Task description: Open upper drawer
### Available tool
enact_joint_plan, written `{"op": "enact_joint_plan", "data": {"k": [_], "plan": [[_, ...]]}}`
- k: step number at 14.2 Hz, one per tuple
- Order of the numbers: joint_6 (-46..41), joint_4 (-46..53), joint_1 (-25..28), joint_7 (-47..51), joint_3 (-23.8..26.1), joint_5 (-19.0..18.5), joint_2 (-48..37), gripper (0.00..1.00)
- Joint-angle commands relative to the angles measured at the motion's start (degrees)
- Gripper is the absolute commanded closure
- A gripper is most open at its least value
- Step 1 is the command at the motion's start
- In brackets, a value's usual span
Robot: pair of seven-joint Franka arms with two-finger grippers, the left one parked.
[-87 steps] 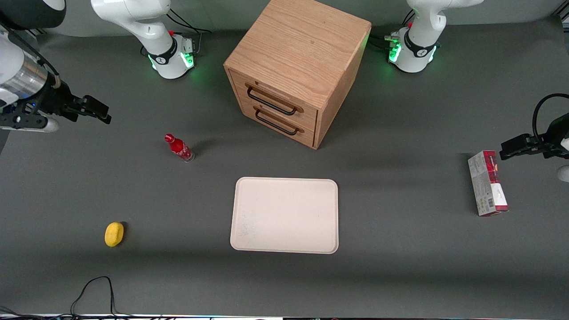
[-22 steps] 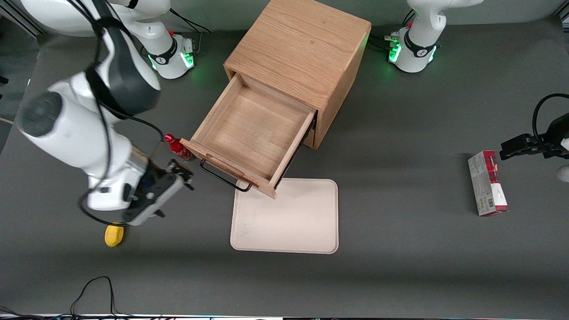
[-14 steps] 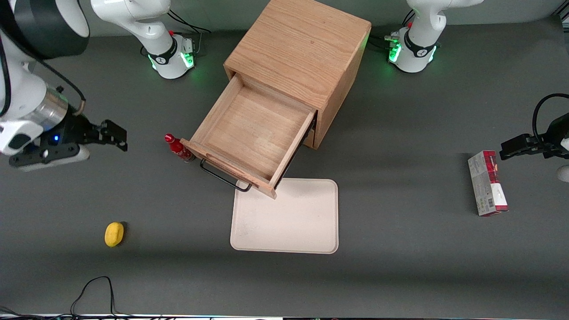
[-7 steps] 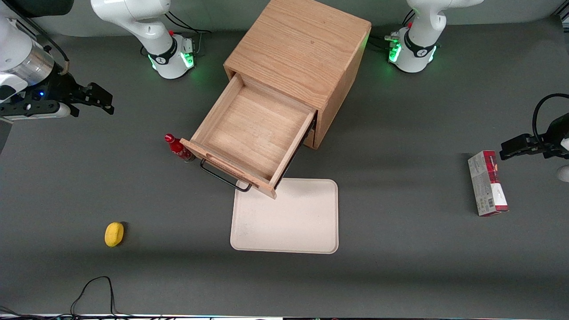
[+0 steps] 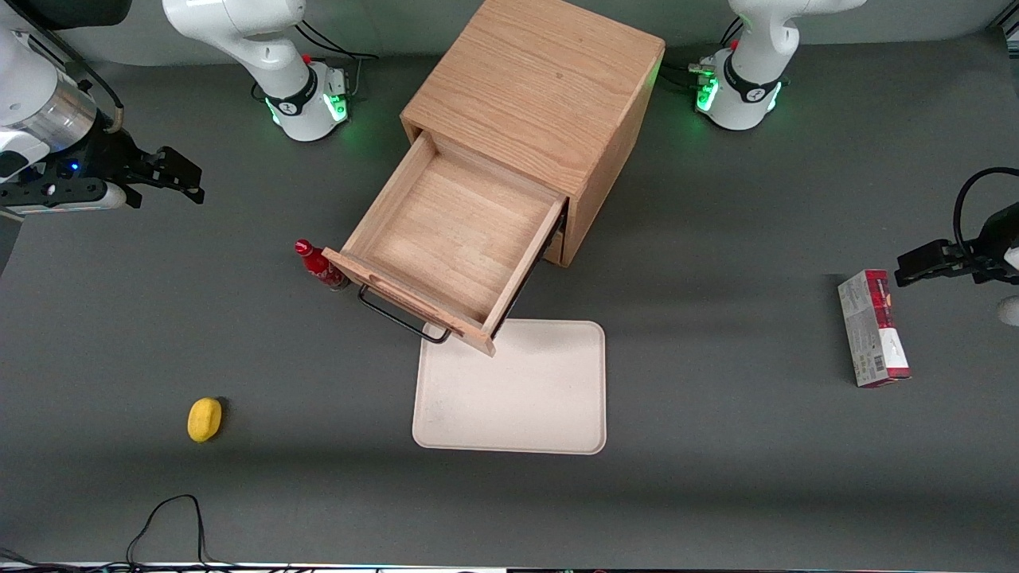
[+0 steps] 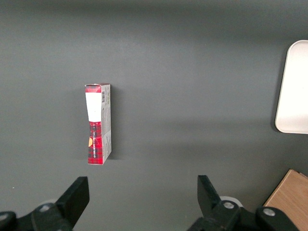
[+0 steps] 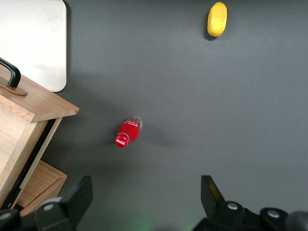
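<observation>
The upper drawer of the oak box cabinet stands pulled far out, its shallow wooden tray bare, its black wire handle over the edge of the white tray. Its corner also shows in the right wrist view. The lower drawer is shut beneath it. My right gripper is open and holds nothing, raised at the working arm's end of the table, well away from the drawer; in the wrist view its fingers are spread wide over bare table.
A red cola bottle stands upright right beside the drawer's front corner, also seen from the wrist. A white tray lies in front of the cabinet. A yellow lemon lies nearer the front camera. A red-white carton lies at the parked arm's end.
The upper drawer went from shut to pulled wide open. My gripper then let go, drew away from the handle and rose to the working arm's end; over the last half second it hardly moved.
</observation>
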Motion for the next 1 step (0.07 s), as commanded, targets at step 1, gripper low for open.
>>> {"op": "enact_joint_plan", "data": {"k": [1], "plan": [[-0.3, 1.8, 0.0, 1.6, -0.1, 0.2, 0.9, 0.0]]}}
